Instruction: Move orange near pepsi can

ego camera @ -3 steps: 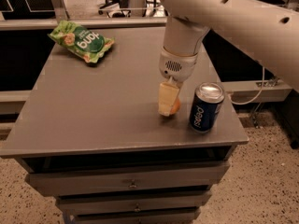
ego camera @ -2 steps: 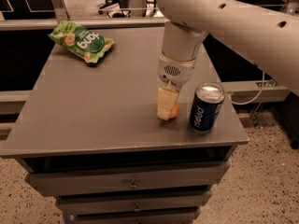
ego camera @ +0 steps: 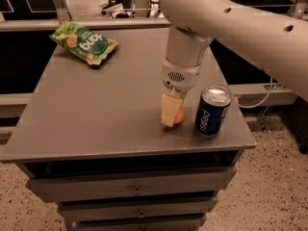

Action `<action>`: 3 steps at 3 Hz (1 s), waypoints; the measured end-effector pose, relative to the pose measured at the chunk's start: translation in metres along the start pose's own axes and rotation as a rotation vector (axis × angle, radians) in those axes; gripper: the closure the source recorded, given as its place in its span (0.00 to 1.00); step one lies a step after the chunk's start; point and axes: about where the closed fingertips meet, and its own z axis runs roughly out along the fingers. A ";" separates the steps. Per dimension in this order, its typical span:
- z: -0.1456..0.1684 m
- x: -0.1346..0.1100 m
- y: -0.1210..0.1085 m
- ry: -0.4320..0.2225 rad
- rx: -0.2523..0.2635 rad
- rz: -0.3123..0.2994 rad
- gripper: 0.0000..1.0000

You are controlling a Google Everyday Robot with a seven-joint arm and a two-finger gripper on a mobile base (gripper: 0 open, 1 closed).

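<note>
Far left corner of worktop (ego camera: 96,109): green snack bag (ego camera: 84,43), lying flat, printed side up, well apart from everything else.

Middle of worktop: bare grey surface.

Right half, toward the front edge: gripper (ego camera: 172,117) pointing straight down from the white arm (ego camera: 231,18), which comes in from the upper right. Its cream-coloured tip reaches down to the surface.

Orange (ego camera: 179,116): directly at the gripper tip, mostly hidden behind it, with only its right side showing. It looks to sit low, at the worktop surface. Gripper state: cannot tell whether it clasps the orange or has let go, since the near side of the tip blocks the view.

Front right corner: pepsi can (ego camera: 212,110), upright, silver top, white lettering facing the camera. It is just beside the orange on its right, with a narrow gap and no contact seen.

Below the front edge: drawers (ego camera: 137,189), closed.
</note>
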 end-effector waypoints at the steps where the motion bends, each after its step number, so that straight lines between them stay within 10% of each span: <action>1: 0.002 -0.001 0.002 0.001 -0.004 0.000 0.29; 3: 0.001 -0.001 0.003 0.002 -0.005 0.000 0.00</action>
